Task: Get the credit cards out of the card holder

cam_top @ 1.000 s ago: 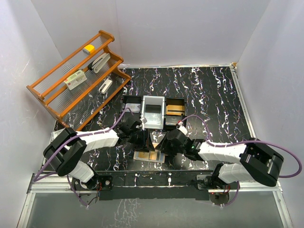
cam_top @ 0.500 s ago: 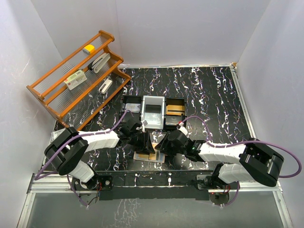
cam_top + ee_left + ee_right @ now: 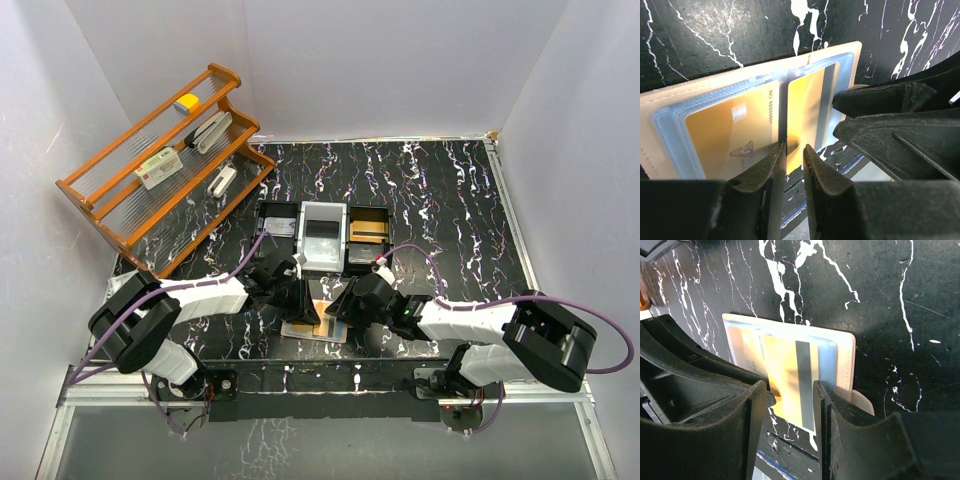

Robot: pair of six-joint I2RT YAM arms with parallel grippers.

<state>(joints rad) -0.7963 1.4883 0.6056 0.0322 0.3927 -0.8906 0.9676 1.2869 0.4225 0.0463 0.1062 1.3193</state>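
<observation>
The holder lies open and flat on the table, directly under both grippers, which meet nose to nose above it; its clear sleeves hold two gold-orange cards side by side. The left gripper is narrowed to a slit at the fold, with the edge of the striped card in the slit; whether the pads pinch it I cannot tell; the numbered card sits sleeved just left of those fingers. The right gripper has its fingers moderately apart, straddling the striped card, which runs out past the holder's edge toward the wrist. Beyond both grippers sits the tray; its right compartment holds an orange-brown slab, its middle one is pale with a dark patch. Far to the left gripper's left stands a rack bearing small items.
</observation>
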